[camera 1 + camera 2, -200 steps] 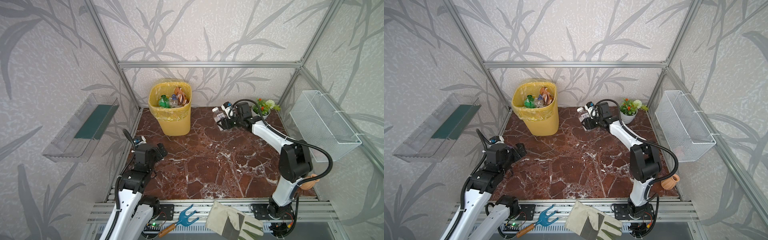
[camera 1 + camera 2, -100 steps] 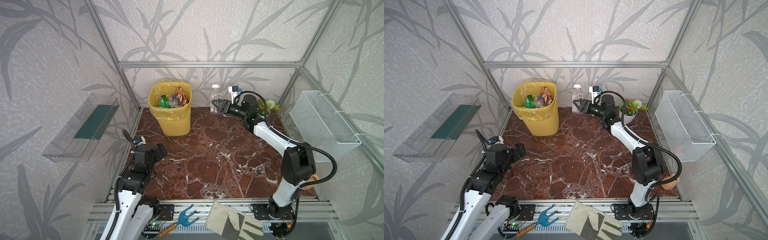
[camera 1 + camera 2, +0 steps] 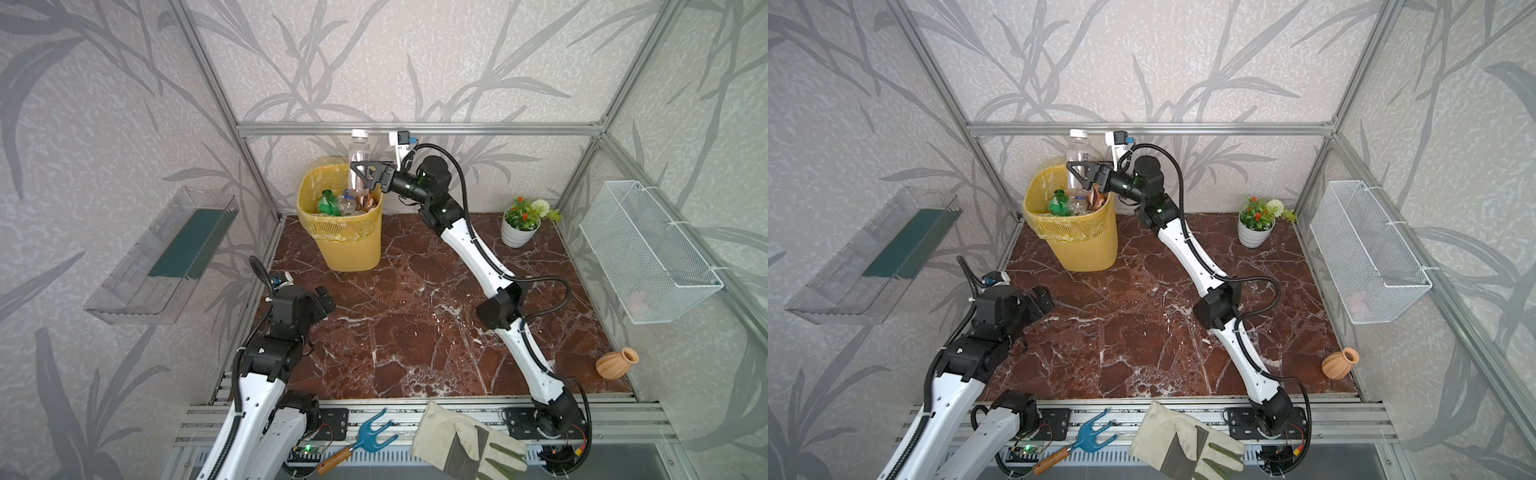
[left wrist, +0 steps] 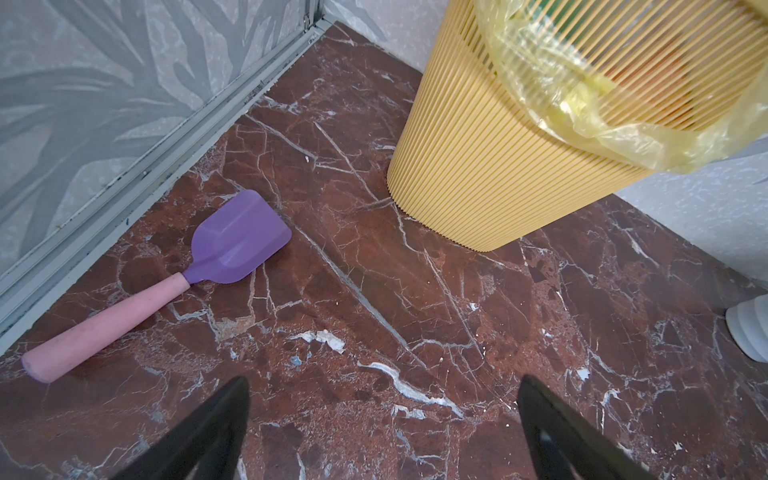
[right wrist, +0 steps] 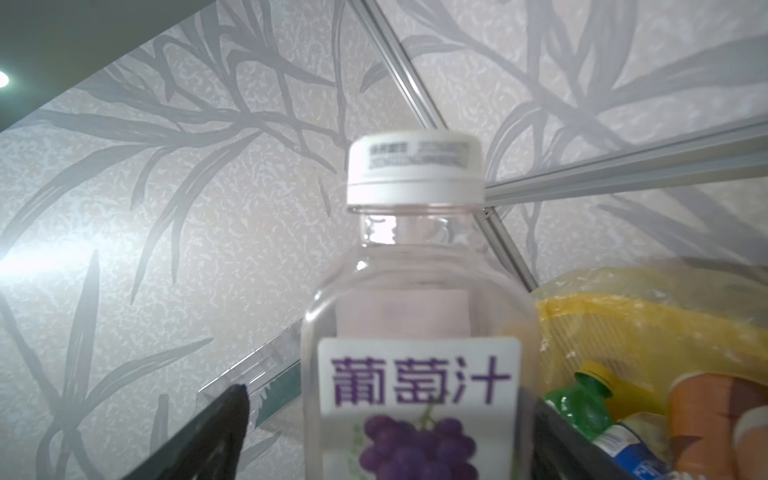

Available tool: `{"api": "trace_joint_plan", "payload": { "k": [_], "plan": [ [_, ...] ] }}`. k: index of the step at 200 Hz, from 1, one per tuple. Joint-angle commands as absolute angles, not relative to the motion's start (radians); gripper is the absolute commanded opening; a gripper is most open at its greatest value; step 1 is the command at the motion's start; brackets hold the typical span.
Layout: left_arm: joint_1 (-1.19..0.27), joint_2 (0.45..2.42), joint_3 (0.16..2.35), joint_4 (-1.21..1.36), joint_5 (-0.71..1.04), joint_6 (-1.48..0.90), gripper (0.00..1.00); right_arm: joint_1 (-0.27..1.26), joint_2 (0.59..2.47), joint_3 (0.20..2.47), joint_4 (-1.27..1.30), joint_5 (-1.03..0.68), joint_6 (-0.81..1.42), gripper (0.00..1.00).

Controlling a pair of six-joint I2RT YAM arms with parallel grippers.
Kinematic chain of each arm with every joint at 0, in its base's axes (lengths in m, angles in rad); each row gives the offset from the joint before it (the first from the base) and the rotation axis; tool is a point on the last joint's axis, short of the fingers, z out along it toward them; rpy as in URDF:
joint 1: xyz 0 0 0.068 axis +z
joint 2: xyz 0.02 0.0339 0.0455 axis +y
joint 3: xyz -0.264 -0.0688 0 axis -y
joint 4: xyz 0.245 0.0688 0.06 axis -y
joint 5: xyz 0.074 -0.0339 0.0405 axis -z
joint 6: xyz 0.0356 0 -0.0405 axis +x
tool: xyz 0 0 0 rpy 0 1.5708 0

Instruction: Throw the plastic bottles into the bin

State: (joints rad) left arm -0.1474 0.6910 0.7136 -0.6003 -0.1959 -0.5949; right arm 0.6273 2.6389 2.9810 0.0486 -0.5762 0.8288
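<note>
While the right gripper (image 3: pixel 357 170) hangs over the bin (image 3: pixel 353 249) at 11 o'clock, its jaws stand spread around the upright bottle (image 3: pixel 359 151), gap visible; left gripper (image 4: pixel 383 380) at 8 o'clock spread, empty.

A tall yellow ribbed plastic bin (image 4: pixel 478 166) with a thin yellow bag liner (image 4: pixel 602 120) draped over its rim stands on the red-brown marble tabletop (image 4: pixel 374 291). A purple spatula with a pink handle (image 4: pixel 224 249) lies flat near the bin's base, apart from it, beside the grey metal frame rail (image 4: pixel 166 166). The left gripper (image 4: pixel 382 386) hangs short of the bin, black fingers (image 4: pixel 220 419) spread wide over bare marble
</note>
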Motion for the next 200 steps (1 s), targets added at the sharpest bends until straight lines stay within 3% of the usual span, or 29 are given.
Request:
{"api": "trace_joint_plan", "payload": {
  "k": [1,22,57,82,147,200],
  "plan": [
    [-0.141,0.703,0.738,-0.632,-0.198,-0.595,0.99,0.586,2.599,2.911,-0.061,-0.542,0.858,0.99],
    [-0.142,0.693,0.731,-0.644,-0.202,-0.595,0.99,0.598,2.445,2.685,0.009,-0.495,0.752,0.99],
    [-0.141,0.677,0.702,-0.627,-0.187,-0.614,0.99,0.563,2.506,2.969,-0.191,-0.551,0.715,0.99],
    [-0.141,0.68,0.704,-0.635,-0.187,-0.621,0.99,0.549,2.408,2.856,-0.161,-0.574,0.695,0.99],
    [-0.141,0.647,0.686,-0.631,-0.242,-0.617,0.99,0.551,1.809,1.898,0.09,-0.421,0.339,0.99],
    [-0.142,0.654,0.67,-0.572,-0.342,-0.608,0.99,0.513,1.344,1.172,0.252,-0.157,-0.003,0.99]
  ]
}}
